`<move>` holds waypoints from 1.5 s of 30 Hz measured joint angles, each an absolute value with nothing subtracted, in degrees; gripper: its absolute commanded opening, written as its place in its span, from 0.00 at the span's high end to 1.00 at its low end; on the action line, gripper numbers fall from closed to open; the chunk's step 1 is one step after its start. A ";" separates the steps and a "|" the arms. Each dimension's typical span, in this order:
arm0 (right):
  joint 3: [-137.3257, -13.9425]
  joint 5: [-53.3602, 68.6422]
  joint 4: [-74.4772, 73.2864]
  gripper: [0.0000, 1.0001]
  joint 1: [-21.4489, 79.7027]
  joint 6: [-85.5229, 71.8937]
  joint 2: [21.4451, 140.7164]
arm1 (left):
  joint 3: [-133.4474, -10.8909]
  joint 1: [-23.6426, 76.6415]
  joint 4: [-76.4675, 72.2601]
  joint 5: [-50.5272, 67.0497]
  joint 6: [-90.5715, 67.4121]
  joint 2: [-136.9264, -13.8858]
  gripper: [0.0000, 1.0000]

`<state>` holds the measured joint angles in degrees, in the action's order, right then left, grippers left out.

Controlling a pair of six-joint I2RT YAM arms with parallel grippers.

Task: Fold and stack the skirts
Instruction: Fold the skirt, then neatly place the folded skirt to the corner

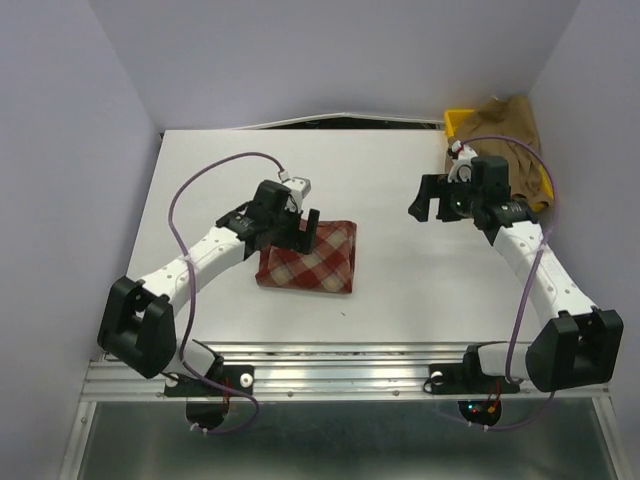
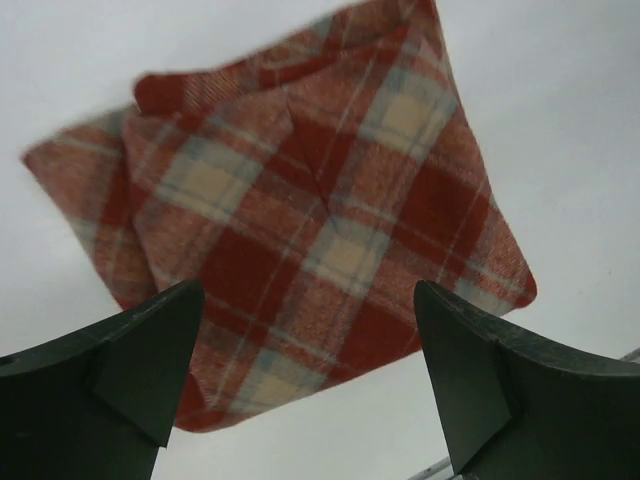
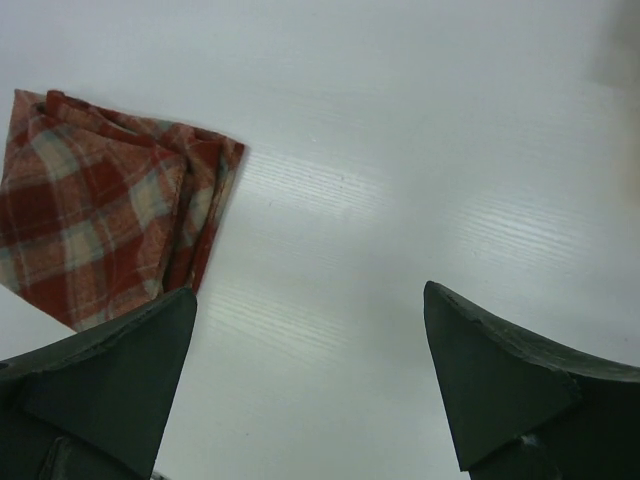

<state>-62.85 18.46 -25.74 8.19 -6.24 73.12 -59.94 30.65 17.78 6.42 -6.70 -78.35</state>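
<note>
The red-and-cream plaid skirt [image 1: 318,260] lies folded into a small rectangle on the white table, left of the middle. My left gripper [image 1: 303,236] hovers over its far-left part, open and holding nothing. In the left wrist view the folded plaid skirt [image 2: 300,220] fills the space beyond the wide-apart fingers [image 2: 130,370]. The tan-brown skirt [image 1: 512,135] is bunched up in the yellow tray [image 1: 458,122] at the far right. My right gripper [image 1: 430,204] hangs open above bare table just left of that tray. The right wrist view shows the plaid skirt [image 3: 100,225] off to the left.
Grey walls close in the table on the left, back and right. A metal rail [image 1: 340,375] runs along the near edge, where both arm bases are bolted. Bare white tabletop [image 1: 400,270] lies between the plaid skirt and the right arm.
</note>
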 measured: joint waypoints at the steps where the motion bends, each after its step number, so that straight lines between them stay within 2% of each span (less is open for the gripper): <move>1: -62.76 18.48 -26.61 0.00 7.44 -6.28 73.12 | -59.02 31.46 17.85 6.44 -7.81 -79.68 0.01; 11: -62.76 20.23 -26.63 0.00 6.39 -6.44 73.69 | -58.13 33.76 14.44 6.48 -14.13 -93.01 0.01; 16: -62.78 20.56 -26.65 0.00 6.37 -6.42 75.40 | -65.93 32.47 15.84 4.14 -14.52 -103.02 0.01; 32: -62.81 23.55 -27.68 0.00 6.20 -4.69 80.07 | -85.36 -1.04 22.92 -1.28 3.07 -116.68 0.01; 39: -62.83 24.77 -27.99 0.00 6.04 -4.69 81.91 | -101.58 -8.25 27.20 -0.64 11.31 -126.87 0.02; 45: -62.85 25.10 -27.99 0.00 6.04 -4.69 81.91 | -107.31 -9.13 28.10 -0.69 14.66 -130.39 0.02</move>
